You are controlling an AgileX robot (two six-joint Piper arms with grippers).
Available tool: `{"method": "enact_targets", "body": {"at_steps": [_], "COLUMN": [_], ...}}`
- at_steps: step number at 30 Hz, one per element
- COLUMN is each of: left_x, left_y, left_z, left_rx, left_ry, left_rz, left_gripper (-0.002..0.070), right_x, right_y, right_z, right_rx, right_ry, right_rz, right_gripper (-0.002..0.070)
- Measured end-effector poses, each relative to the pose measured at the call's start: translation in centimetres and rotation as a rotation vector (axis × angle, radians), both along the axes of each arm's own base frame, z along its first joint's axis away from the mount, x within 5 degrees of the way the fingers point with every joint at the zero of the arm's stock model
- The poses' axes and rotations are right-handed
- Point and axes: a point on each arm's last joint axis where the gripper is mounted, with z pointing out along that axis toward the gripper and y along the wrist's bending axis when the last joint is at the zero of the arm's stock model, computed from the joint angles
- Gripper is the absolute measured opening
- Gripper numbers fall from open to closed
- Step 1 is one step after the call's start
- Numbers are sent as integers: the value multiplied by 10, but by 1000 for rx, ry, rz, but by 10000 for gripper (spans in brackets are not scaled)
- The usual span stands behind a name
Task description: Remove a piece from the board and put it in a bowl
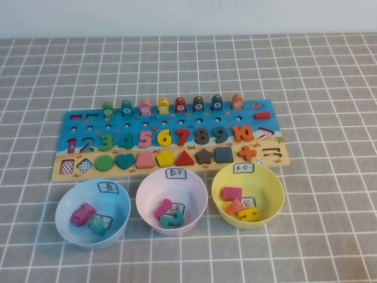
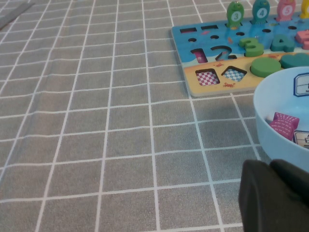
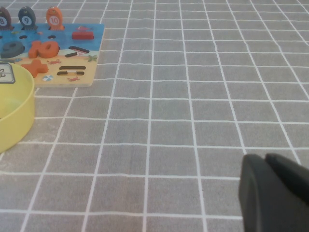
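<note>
The board (image 1: 65, 125) lies across the middle of the table with numbers, shapes and a row of fish pieces along its far edge. The light blue bowl (image 1: 69, 203) stands in front of the board's left end. The teal fish piece (image 1: 98, 224) lies inside it beside a pink striped fish (image 1: 83, 214). Neither arm shows in the high view. My left gripper (image 2: 270, 166) is shut and empty, low over the cloth just beside the blue bowl (image 2: 275, 104). My right gripper (image 3: 265, 159) is shut and empty, over bare cloth to the right of the board (image 3: 91, 53).
A pale pink bowl (image 1: 147, 197) and a yellow bowl (image 1: 268, 183) stand in front of the board, each holding number or shape pieces. The yellow bowl also shows in the right wrist view (image 3: 17, 111). A grey checked cloth covers the table.
</note>
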Motion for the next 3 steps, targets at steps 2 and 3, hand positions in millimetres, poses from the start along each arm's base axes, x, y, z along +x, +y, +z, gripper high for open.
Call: {"method": "enact_targets", "body": {"at_steps": [2, 3], "left_x": [0, 0], "left_y": [0, 0], "left_z": [0, 0], "left_rx": [0, 0], "left_ry": [0, 0], "left_rz": [0, 0], "left_gripper": [-3, -3], "right_x": [0, 0], "right_y": [0, 0], "right_z": [0, 0], "right_rx": [0, 0], "right_ry": [0, 0], "right_rz": [0, 0], "right_gripper": [-18, -18]}}
